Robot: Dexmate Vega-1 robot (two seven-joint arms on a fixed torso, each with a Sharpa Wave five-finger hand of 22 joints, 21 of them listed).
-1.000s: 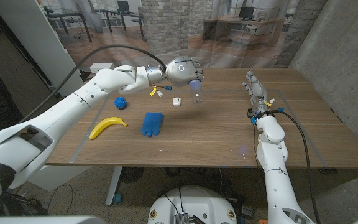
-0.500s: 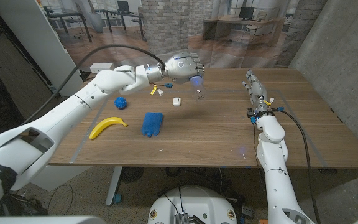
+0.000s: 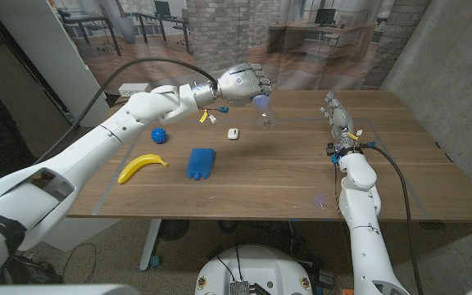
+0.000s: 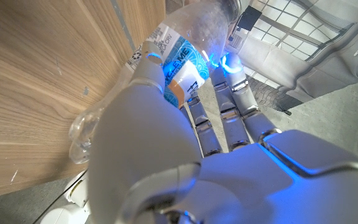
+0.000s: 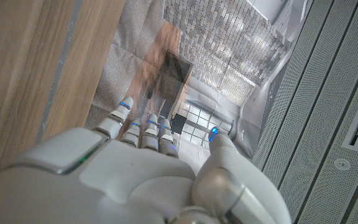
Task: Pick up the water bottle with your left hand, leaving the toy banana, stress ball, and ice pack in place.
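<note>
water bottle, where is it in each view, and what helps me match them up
Head view: water bottle hangs from the left hand, above the table's far middle.
Left wrist view: clear bottle held in the same hand.
Right wrist view: not in it.
Shared landmark: the wooden table.

**Three cameras, one table**

Head view looks down from above over the wooden table (image 3: 301,164), both arms entering from the bottom corners, far wall and brick pillars beyond. The whole tabletop fits in, so it sits well back.

Left wrist view rides right behind the left hand (image 4: 185,155), very close, turned so the table's wood grain (image 4: 36,81) runs along one side; the water bottle (image 4: 179,59) sits just past the fingers. Head view shares that hand (image 3: 242,84) and bottle (image 3: 264,115).

Right wrist view peers along the palm of the right hand (image 5: 148,168), close, turned, toward brick wall and ceiling, a strip of table (image 5: 23,68) beside. Head view shares that hand (image 3: 334,113).
</note>
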